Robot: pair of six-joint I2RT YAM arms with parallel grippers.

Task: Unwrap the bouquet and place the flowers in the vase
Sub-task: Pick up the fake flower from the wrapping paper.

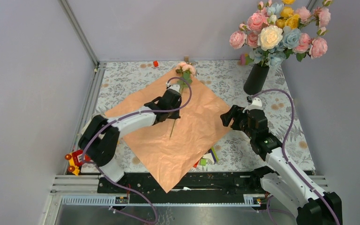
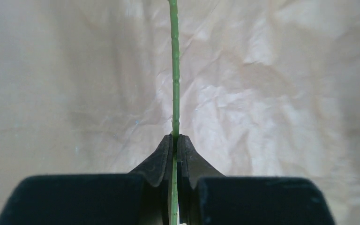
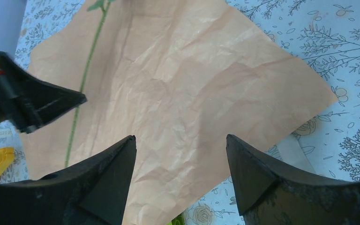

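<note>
While one sheet of peach paper (image 1: 192, 140) lies unfolded and flat mid-tabletop (image 1: 122, 82), a single loose flower (image 1: 186, 69) lies along it, its pink head at the sheet's far corner and its green stem (image 2: 174, 70) running nearward.

Left gripper (image 2: 175, 140): jaws pressed together, pinching that stem partway along.

Right gripper (image 3: 180, 140): jaws spread, holding nothing, hovering by the sheet's right corner.

One black vase (image 1: 256, 79) stands far right, off the paper, carrying one full bunch of blooms (image 1: 272, 35) in pink, cream, yellow and pale blue.
</note>
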